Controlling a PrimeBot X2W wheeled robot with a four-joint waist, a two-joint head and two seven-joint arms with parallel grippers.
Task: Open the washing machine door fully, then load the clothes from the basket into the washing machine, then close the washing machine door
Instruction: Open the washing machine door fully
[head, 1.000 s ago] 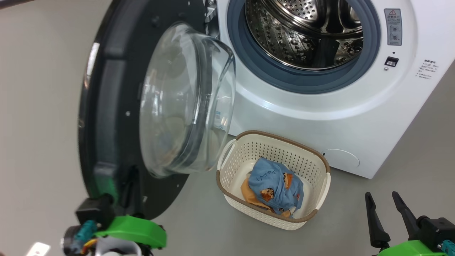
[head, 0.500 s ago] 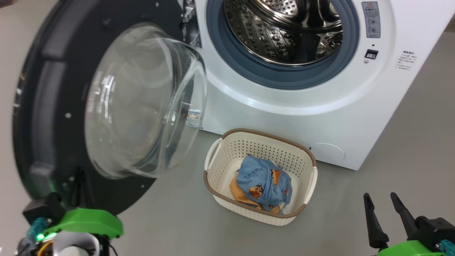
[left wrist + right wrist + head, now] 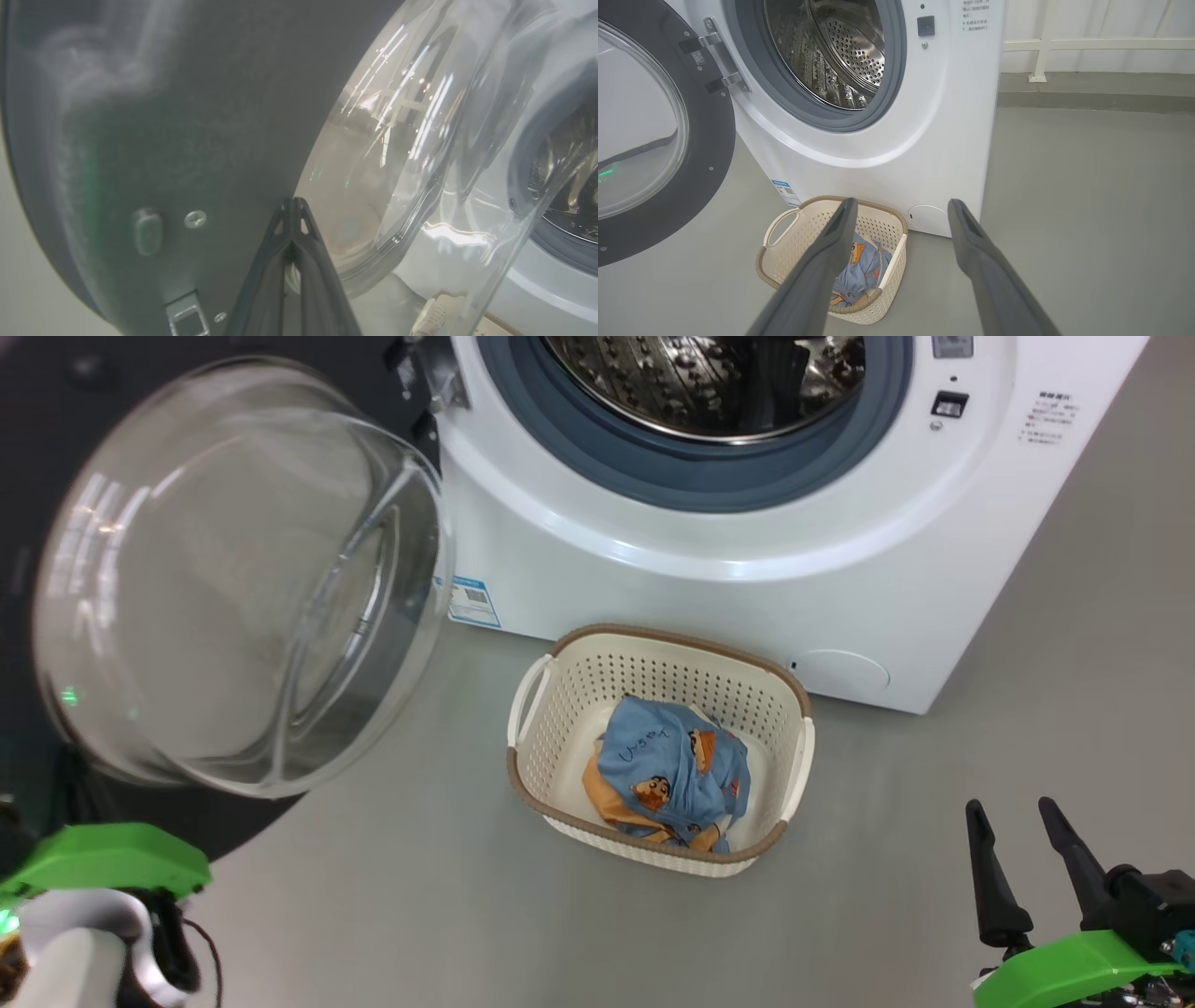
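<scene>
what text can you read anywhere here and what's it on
"しんちゃん", roughly, printed on the clothes in the basket.
Blue label sticker on the washing machine: too small to read.
Printed lines on its front: too small to read.
Small tag on the washing machine door: too small to read.

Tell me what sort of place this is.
Probably a laundry corner or a test room: a white front-loading washing machine stands on a grey floor, with a basket of clothes before it and a white railing beyond.
</scene>
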